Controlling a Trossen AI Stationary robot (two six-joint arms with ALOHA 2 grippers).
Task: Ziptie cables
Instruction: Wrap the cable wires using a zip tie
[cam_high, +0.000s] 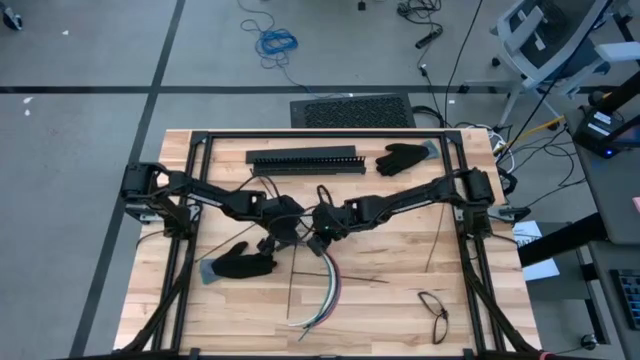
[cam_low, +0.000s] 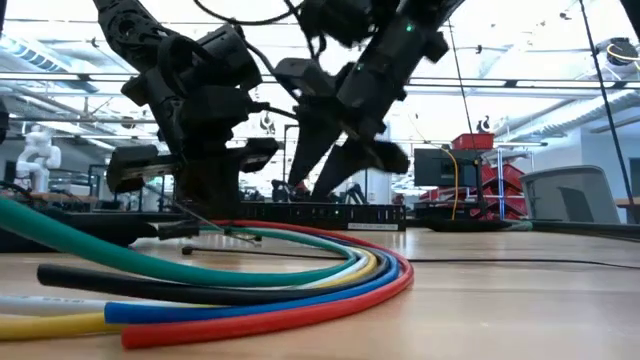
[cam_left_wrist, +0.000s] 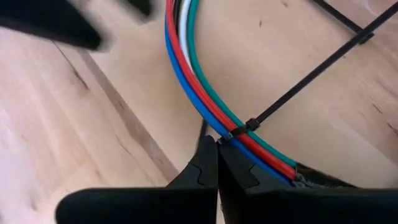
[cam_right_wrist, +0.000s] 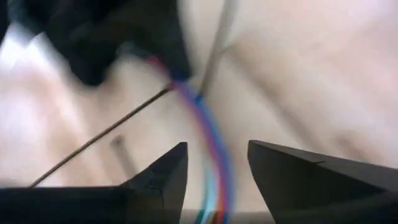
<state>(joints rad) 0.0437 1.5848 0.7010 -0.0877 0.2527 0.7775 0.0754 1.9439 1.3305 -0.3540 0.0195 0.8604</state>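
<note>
A thin black plastic zip tie (cam_left_wrist: 252, 123) already circled the bundle of coloured flexible cables (cam_high: 330, 285) lying mid-tabletop (cam_high: 400, 300), its long tail untrimmed; tightening probably remained. The left end effector (cam_left_wrist: 217, 163) was pressed together beside the bundle, just at the tie head. The right end effector (cam_right_wrist: 216, 163) hung spread and empty above the cables. Whether the left fingertips pinched anything was hidden.

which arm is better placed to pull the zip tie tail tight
Right: its claw is open and free above the cables, while the left claw is shut beside the zip tie.
</note>
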